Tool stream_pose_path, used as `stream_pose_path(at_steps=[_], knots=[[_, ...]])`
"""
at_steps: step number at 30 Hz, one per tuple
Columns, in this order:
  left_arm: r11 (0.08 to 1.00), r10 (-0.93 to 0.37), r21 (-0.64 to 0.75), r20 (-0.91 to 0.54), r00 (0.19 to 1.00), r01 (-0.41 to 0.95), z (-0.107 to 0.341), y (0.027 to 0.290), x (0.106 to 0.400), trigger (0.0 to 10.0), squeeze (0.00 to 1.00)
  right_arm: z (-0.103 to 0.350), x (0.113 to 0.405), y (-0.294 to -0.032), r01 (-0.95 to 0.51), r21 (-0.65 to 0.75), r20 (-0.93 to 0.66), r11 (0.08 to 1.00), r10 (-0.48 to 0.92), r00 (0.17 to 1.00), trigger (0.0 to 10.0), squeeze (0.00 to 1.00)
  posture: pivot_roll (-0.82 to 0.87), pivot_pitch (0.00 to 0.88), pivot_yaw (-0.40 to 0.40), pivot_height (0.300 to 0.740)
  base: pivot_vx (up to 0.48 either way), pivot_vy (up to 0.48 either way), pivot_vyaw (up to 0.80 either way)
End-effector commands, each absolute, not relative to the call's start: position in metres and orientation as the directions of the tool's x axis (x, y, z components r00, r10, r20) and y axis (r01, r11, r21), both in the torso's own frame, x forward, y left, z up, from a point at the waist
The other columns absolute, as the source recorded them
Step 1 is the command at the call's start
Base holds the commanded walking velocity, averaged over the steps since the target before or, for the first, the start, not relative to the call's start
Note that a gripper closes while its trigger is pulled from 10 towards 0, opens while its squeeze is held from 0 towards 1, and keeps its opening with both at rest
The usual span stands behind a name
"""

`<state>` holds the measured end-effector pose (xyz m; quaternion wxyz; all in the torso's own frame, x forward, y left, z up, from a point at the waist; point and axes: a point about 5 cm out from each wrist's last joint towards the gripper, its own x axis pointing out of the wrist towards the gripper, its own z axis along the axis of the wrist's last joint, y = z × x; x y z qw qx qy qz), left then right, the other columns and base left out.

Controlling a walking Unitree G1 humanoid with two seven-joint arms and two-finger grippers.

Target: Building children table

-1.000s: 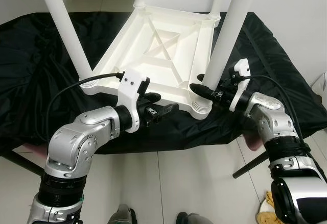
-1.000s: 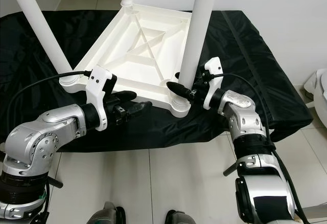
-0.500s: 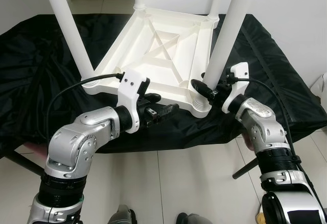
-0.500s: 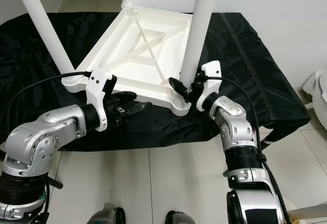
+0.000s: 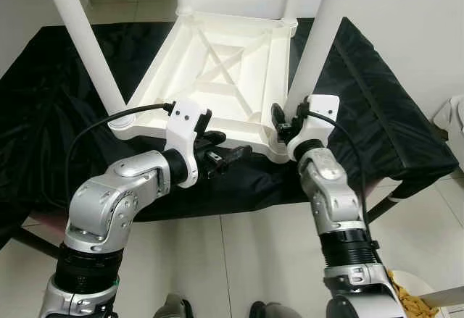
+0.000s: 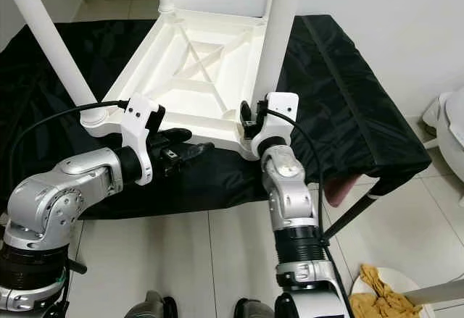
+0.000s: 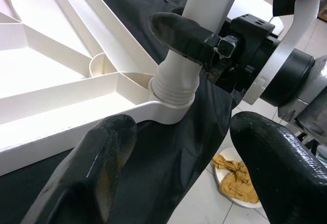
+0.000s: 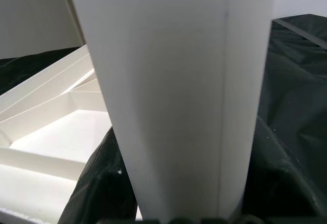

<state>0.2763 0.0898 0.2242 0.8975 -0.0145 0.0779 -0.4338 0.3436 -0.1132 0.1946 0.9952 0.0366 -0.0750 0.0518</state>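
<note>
Nearest me: left gripper (image 5: 230, 156), jaws apart w/ nothing between them, hovering just off the near edge of the upturned tabletop (image 5: 217, 64), which lies underside-up on the black-draped counter (image 5: 377, 108). Right gripper (image 5: 284, 119) is at the near-right corner, jaws wrapped around the leg (image 5: 313, 39) low down, just above its threaded socket (image 7: 173, 89) (grip looks closed on it, judging by the left wrist view). The leg's long axis runs straight up from the jaws, so I reckon any tightening turns about that vertical line. Right arm's on it; left is beside, free to steady the top. Farther off: another leg (image 5: 76, 39) standing at the left corner.
</note>
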Motion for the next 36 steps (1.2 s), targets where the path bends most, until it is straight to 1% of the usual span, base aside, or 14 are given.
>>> stream_pose_path(at_steps=[1,4,5,6,7,9,10,12,13,21,22,23,30,36], knots=[[0.612,-0.79,-0.109,-0.133,0.599,0.783,0.222,0.088,0.276,10.0,0.0,0.169,0.341,-0.11,-0.079,0.086,0.02,0.993,0.078,0.997,0.0,0.0,-0.06,0.114,0.038,0.74,0.0,0.0,0.0],[0.614,-0.789,-0.113,-0.127,0.602,0.781,0.223,0.087,0.276,10.0,0.0,0.17,0.34,-0.11,-0.09,0.083,0.025,0.992,0.089,0.996,0.0,0.0,-0.05,0.112,0.034,0.74,0.0,0.0,0.0],[0.614,-0.789,-0.117,-0.121,0.603,0.78,0.223,0.086,0.276,10.0,0.0,0.171,0.339,-0.11,-0.092,0.082,0.025,0.992,0.09,0.996,0.7,0.0,-0.05,0.112,0.034,0.74,0.0,0.0,0.0],[0.614,-0.789,-0.117,-0.121,0.603,0.78,0.223,0.086,0.276,10.0,0.0,0.171,0.339,-0.11,-0.092,0.082,0.025,0.992,0.09,0.996,0.7,0.0,-0.05,0.112,0.034,0.74,0.0,0.0,0.0],[0.614,-0.789,-0.117,-0.12,0.603,0.781,0.223,0.085,0.275,10.0,0.0,0.171,0.338,-0.111,-0.092,0.079,0.027,0.993,0.09,0.996,10.0,0.0,-0.05,0.111,0.024,0.74,0.0,0.0,0.0],[0.615,-0.788,-0.119,-0.12,0.604,0.779,0.222,0.085,0.274,10.0,0.0,0.172,0.337,-0.112,-0.098,0.079,0.032,0.992,0.096,0.995,10.0,0.0,-0.05,0.111,0.019,0.74,0.0,0.0,0.0],[0.616,-0.787,-0.118,-0.122,0.605,0.778,0.221,0.086,0.274,10.0,0.0,0.172,0.336,-0.113,-0.118,0.08,0.041,0.99,0.115,0.993,10.0,0.91,-0.05,0.106,0.012,0.74,0.0,0.0,0.0],[0.616,-0.787,-0.118,-0.122,0.605,0.778,0.221,0.086,0.274,10.0,0.0,0.172,0.336,-0.113,-0.118,0.08,0.041,0.99,0.115,0.993,10.0,0.91,-0.05,0.106,0.012,0.74,0.0,0.0,0.0],[0.619,-0.785,-0.118,-0.121,0.607,0.777,0.221,0.086,0.274,10.0,0.0,0.174,0.336,-0.117,-0.145,0.081,0.056,0.986,0.141,0.988,10.0,1.0,-0.05,0.104,0.006,0.74,0.0,0.0,0.0],[0.623,-0.782,-0.122,-0.112,0.613,0.773,0.221,0.085,0.274,10.0,0.0,0.183,0.337,-0.134,-0.263,0.066,0.116,0.963,0.254,0.96,10.0,1.0,-0.05,0.1,-0.001,0.74,0.0,0.0,0.0],[0.618,-0.786,-0.123,-0.112,0.607,0.777,0.221,0.083,0.273,10.0,0.0,0.19,0.338,-0.147,-0.35,0.014,0.144,0.937,0.344,0.928,10.0,1.0,-0.05,0.1,0.002,0.74,0.0,0.0,0.0],[0.616,-0.787,-0.124,-0.115,0.606,0.778,0.22,0.083,0.273,10.0,0.0,0.193,0.338,-0.152,-0.39,0.0,0.152,0.921,0.385,0.91,10.0,0.0,-0.05,0.101,0.002,0.74,0.0,0.0,0.0],[0.614,-0.789,-0.123,-0.119,0.603,0.78,0.22,0.083,0.273,10.0,0.0,0.198,0.339,-0.158,-0.473,-0.044,0.152,0.88,0.474,0.867,10.0,0.0,-0.05,0.099,0.007,0.74,0.0,0.0,0.0],[0.606,-0.795,-0.123,-0.119,0.595,0.786,0.221,0.081,0.273,10.0,0.0,0.198,0.339,-0.168,-0.604,-0.118,0.095,0.788,0.615,0.783,10.0,0.0,-0.06,0.106,0.023,0.74,0.0,0.0,0.0]])
